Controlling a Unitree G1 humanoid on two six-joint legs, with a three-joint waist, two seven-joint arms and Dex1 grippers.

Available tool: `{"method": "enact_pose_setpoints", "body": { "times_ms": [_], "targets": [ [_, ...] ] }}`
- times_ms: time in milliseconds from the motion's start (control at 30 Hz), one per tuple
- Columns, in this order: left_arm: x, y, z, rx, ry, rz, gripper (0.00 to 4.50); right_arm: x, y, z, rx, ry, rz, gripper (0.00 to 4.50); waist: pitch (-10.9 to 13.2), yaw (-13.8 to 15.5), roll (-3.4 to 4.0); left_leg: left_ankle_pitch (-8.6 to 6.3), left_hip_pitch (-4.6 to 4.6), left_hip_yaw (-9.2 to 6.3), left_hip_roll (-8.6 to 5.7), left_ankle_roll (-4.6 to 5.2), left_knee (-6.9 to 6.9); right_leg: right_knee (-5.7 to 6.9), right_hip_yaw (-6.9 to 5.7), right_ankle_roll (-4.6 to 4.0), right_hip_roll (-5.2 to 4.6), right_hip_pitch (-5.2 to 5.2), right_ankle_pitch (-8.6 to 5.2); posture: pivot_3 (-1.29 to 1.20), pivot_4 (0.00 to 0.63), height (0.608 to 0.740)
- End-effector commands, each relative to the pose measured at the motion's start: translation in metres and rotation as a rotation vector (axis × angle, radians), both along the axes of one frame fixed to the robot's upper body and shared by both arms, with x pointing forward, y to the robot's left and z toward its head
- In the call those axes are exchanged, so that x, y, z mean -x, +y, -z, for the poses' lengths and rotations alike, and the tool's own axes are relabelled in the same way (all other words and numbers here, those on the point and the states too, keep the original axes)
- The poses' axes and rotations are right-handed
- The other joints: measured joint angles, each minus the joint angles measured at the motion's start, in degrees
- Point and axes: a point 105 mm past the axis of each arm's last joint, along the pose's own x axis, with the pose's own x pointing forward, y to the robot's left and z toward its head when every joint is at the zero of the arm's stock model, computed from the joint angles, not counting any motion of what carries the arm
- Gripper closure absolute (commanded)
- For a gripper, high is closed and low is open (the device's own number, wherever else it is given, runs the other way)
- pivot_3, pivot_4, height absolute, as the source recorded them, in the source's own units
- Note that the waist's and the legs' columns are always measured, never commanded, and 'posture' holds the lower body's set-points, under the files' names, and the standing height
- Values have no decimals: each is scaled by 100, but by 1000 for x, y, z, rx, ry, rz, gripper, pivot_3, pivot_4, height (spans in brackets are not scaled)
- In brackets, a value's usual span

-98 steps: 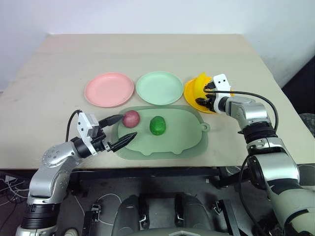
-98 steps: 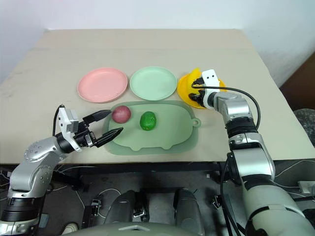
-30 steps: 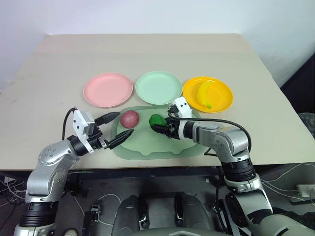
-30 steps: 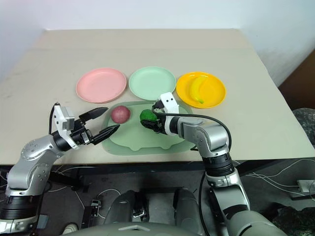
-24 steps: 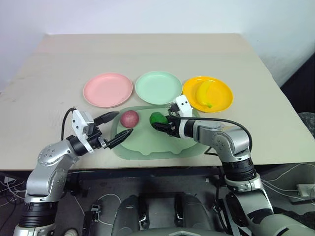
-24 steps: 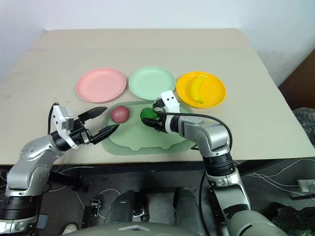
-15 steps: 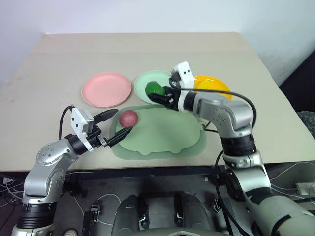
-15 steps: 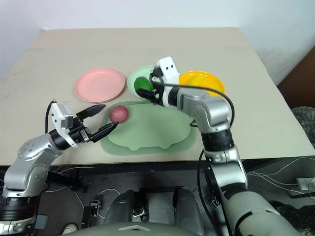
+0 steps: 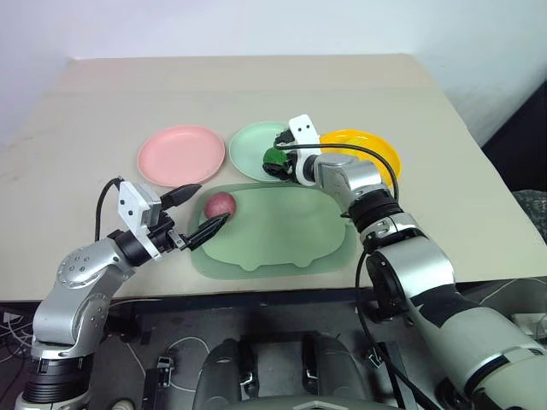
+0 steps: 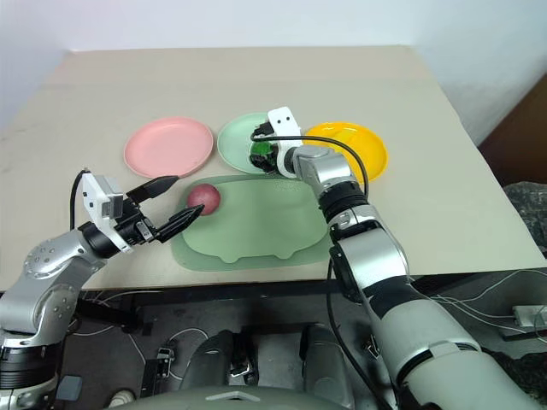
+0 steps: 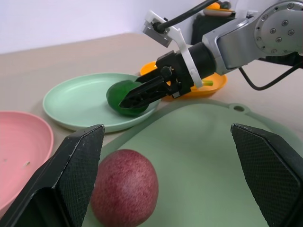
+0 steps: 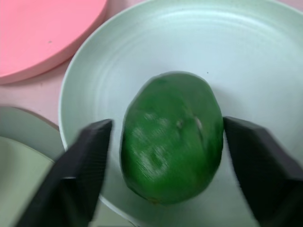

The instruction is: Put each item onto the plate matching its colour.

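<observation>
The dark green oval (image 12: pixel 170 137) lies on the mint green plate (image 9: pixel 248 145). My right gripper (image 9: pixel 275 162) is low over that plate, open, with a finger on either side of the oval. On the pale green tray (image 9: pixel 282 239) sits the reddish-pink ball (image 9: pixel 220 205). My left gripper (image 9: pixel 203 211) is open just left of the ball, its fingertips (image 9: pixel 215 225) reaching around the ball's near side without touching it. The pink plate (image 9: pixel 181 155) is bare. My right arm covers part of the yellow plate (image 9: pixel 376 147) and hides part of the banana.
The three plates stand in a row behind the tray, pink at the left, green in the middle, yellow at the right. The tray reaches almost to the table's front edge. Bare tabletop lies beyond the plates and to both sides.
My right gripper has carried the green oval off the tray, up and back onto the green plate, and opened its fingers around it. The left gripper has stayed by the ball.
</observation>
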Motion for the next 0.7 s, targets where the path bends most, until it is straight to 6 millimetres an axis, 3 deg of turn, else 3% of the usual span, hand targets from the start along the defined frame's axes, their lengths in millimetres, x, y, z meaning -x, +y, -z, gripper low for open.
{"method": "enact_pose_setpoints", "body": {
  "times_ms": [33,133,233,500,700],
  "targets": [
    [5,-2,-12,-3,-40,5,0,3,4,-31,-55,-84,-62,21,0,0,0,4,0,-1,0,6,0,0,0,0,0,-1,0,0,150,695],
    [3,-3,-11,-3,-33,1,0,18,2,-51,-150,-178,-136,21,0,18,0,6,0,-2,0,9,0,0,0,0,0,0,0,0,150,695],
    [-1,-3,-11,5,-30,-15,0,45,-6,-65,-234,-290,-208,21,-1,51,-2,1,0,-8,-1,0,1,-2,-1,1,-3,4,0,0,150,695],
    [-19,2,-2,13,-7,-104,0,117,-23,-44,-306,-309,-307,21,-3,105,-3,-1,8,-23,-1,-3,3,0,-2,0,-3,12,1,0,150,695],
    [-33,6,13,19,19,-166,0,146,-28,-18,-237,-321,-343,21,-6,149,-7,-1,17,-23,-3,-4,3,-4,-1,-1,-3,20,0,0,150,695]
  ]
}}
